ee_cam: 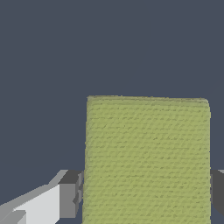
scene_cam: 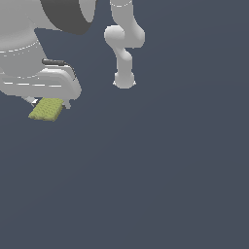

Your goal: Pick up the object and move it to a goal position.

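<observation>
The object point(scene_cam: 46, 111) is a small flat yellow-green block with a woven-looking texture, seen at the exterior view's upper left. It sits directly under my white gripper point(scene_cam: 48, 103), and only its lower end sticks out below the hand. In the wrist view the object point(ee_cam: 146, 144) fills the space between my fingers. The grey pad of one finger point(ee_cam: 72, 194) presses against one long side, and the other finger point(ee_cam: 217, 190) meets the opposite side. The gripper point(ee_cam: 144, 194) is shut on the block. I cannot tell whether the block rests on the floor or hangs above it.
The arm's white links and base point(scene_cam: 124, 53) rise at the exterior view's upper middle. A plain dark grey floor point(scene_cam: 155, 170) spreads everywhere else. No goal marker shows in either view.
</observation>
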{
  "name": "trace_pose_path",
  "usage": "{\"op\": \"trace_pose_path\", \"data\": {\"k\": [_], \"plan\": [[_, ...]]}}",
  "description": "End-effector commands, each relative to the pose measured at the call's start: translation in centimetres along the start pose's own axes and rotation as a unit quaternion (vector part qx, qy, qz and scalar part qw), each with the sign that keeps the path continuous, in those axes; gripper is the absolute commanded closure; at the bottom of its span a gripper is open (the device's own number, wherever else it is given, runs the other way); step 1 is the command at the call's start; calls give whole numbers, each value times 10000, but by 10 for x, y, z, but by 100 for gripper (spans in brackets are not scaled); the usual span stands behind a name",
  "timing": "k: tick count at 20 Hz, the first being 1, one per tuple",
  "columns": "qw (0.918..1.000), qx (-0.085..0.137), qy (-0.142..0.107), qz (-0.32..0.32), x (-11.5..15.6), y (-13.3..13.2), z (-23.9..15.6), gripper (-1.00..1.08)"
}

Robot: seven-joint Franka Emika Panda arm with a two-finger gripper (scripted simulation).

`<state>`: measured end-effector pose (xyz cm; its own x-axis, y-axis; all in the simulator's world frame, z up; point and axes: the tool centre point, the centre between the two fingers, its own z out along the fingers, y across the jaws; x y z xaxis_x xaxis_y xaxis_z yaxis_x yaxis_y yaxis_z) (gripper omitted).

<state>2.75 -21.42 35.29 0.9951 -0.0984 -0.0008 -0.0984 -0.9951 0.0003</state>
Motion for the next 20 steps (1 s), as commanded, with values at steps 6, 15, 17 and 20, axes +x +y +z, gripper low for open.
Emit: {"op": "trace_pose_path", "data": {"k": [6,15,17,20], "plan": [[10000,0,4,-5,12,15,-41,108],[10000,0,4,-5,22,25,-68,108],[10000,0,4,-5,23,26,-71,108],[10000,0,4,-5,24,28,-75,108]]}}
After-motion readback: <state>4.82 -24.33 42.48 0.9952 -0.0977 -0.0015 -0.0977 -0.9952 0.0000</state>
